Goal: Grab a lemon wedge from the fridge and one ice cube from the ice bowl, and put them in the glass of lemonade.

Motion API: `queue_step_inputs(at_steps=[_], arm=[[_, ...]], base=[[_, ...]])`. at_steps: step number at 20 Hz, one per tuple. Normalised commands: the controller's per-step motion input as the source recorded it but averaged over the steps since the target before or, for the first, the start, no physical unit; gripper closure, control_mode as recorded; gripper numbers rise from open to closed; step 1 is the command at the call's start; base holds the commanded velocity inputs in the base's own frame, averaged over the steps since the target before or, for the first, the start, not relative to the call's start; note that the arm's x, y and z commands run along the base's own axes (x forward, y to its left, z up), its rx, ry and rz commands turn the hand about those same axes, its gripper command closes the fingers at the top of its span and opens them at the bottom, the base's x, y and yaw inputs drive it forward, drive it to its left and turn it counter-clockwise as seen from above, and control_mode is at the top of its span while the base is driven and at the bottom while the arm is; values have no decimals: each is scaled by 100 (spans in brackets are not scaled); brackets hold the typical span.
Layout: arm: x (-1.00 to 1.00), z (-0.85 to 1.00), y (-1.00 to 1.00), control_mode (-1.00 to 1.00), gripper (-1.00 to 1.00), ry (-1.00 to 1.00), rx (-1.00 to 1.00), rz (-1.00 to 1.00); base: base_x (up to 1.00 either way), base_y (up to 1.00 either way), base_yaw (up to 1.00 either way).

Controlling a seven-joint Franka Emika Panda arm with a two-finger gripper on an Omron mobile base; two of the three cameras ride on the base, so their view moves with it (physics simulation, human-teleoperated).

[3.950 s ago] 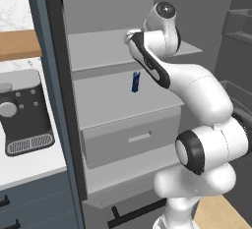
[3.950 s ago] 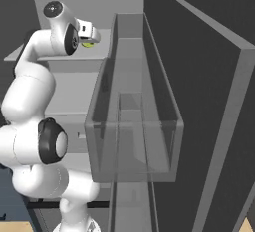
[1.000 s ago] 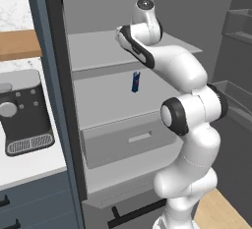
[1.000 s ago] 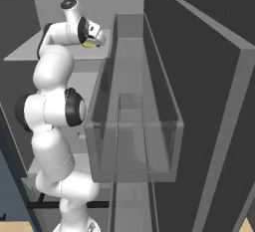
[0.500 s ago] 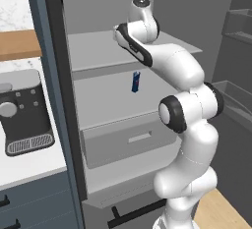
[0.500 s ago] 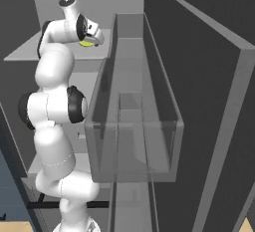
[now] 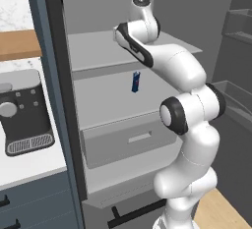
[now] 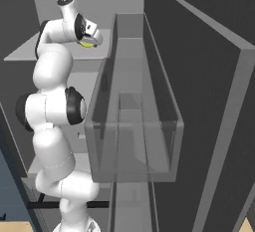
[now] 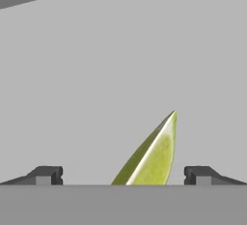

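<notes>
lemon wedge [image 9: 153, 157]: on fridge [image 7: 98, 51] upper shelf, near its front edge, ungrasped | gripper [image 9: 123, 175]: spread wide, straddling wedge | progress: early, wedge grasp pending; ice cube and drop into glass left

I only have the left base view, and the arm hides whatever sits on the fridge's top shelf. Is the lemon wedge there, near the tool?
Observer: Yes. In the hand view the lemon wedge lies on the grey shelf between the two fingertips.
Operator: Are the jaws closed on it?
Observer: No. They stand wide open, with a gap on each side of the wedge.
Operator: Is it centred?
Observer: Not quite; it sits nearer the fingertip on the right of that picture.
Operator: Anything from the other side?
Observer: The right base view shows yellow-green just under the tool, on the top shelf of the fridge.
</notes>
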Motion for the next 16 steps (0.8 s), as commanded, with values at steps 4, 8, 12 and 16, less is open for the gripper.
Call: queue_step_inputs(at_steps=[4, 8, 12, 16], arm=[[0, -33, 0, -100, -100, 0, 0, 0], [0, -30, 1, -100, -100, 0, 0, 0], [0, -7, 0, -100, 100, 0, 0, 0], [0, -6, 0, -100, 100, 1, 0, 0]], base=[[0, 0, 0], [0, 0, 0], [0, 0, 0], [0, 0, 0]])
